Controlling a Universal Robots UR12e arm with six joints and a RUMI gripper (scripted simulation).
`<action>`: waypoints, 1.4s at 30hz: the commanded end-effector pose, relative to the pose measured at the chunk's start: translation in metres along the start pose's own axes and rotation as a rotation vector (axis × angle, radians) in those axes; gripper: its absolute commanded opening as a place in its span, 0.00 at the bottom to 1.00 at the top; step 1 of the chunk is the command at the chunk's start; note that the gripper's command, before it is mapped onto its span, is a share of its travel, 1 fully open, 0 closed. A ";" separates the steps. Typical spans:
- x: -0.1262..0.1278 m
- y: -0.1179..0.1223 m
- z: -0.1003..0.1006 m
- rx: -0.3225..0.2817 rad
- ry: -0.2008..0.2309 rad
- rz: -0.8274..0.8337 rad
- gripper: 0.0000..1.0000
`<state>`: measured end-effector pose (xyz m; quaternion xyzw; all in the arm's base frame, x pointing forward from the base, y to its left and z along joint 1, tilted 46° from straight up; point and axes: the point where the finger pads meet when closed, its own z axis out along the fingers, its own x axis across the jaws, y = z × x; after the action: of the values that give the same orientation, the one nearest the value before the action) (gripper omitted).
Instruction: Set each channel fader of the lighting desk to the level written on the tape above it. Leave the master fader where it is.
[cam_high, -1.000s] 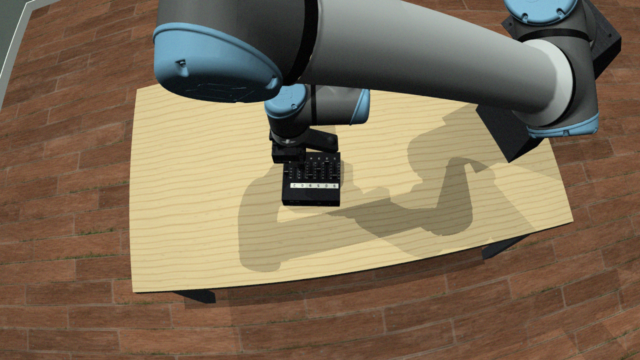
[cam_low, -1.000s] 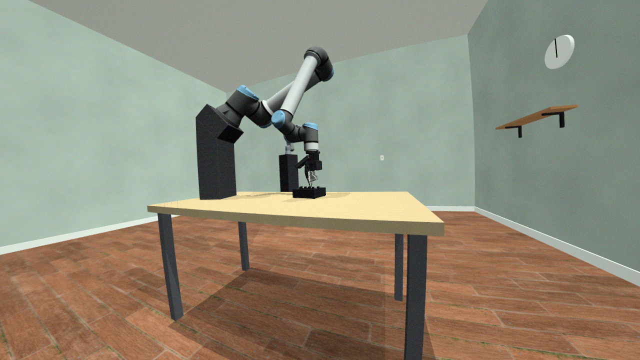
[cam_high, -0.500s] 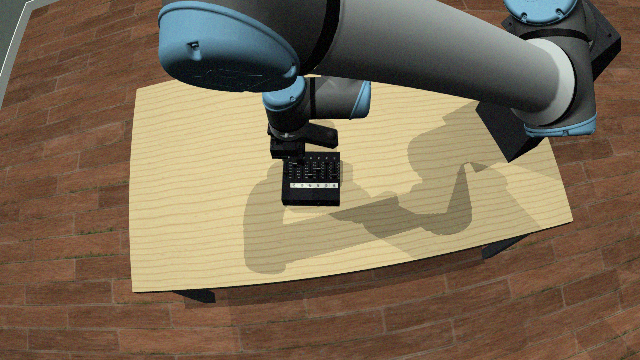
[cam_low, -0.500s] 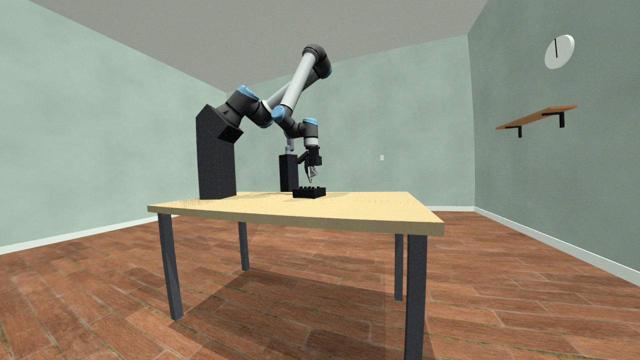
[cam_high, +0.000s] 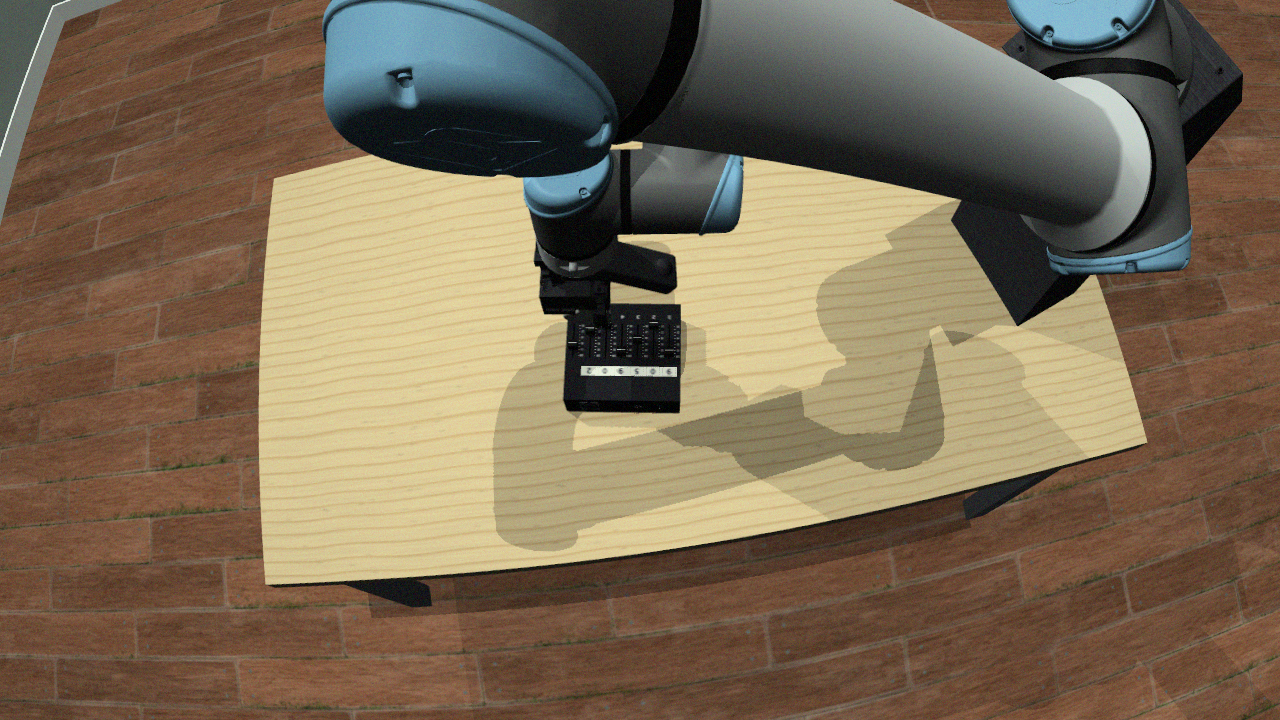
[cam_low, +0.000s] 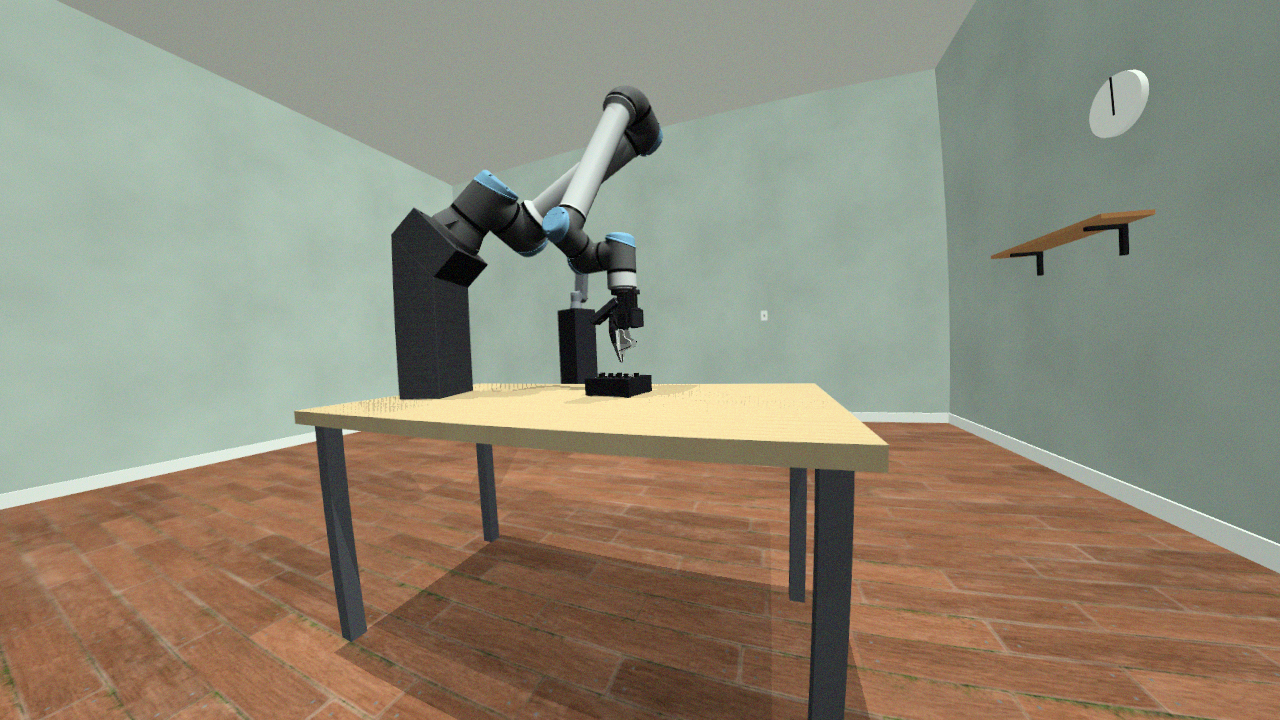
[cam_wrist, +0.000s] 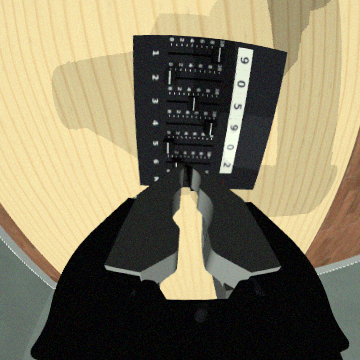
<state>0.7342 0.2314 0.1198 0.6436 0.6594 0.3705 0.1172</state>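
Black two-jaw gripper (cam_high: 601, 318) (cam_low: 622, 360) (cam_wrist: 186, 166), tips together, should rise straight, sparing the black lighting desk's (cam_high: 622, 390) (cam_low: 617, 385) (cam_wrist: 265, 120) sixth fader (cam_wrist: 176, 164).

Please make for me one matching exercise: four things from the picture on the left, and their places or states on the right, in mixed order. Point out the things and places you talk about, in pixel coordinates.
Things
1. Channel 2 fader (cam_high: 653, 323) (cam_wrist: 169, 77)
2. Channel 3 fader (cam_high: 637, 337) (cam_wrist: 193, 104)
3. White tape (cam_high: 628, 370) (cam_wrist: 236, 110)
4. Tool (cam_high: 601, 320) (cam_low: 621, 360) (cam_wrist: 186, 166)

Places or states
A. Shut, above the lighting desk (cam_high: 622, 392) (cam_low: 617, 386) (cam_wrist: 265, 115)
B. At the 0 end of its scale
C. Carries a row of digits
D. Near the middle of its track

Right pairs: 1-B, 2-D, 3-C, 4-A
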 end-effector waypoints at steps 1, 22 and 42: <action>0.000 0.000 0.000 -0.001 0.000 0.000 0.00; 0.000 0.000 -0.058 -0.001 0.000 0.000 1.00; 0.000 0.000 -0.083 -0.001 0.000 0.000 1.00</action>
<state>0.6819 0.2035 0.1776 0.6436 0.6594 0.3705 0.1172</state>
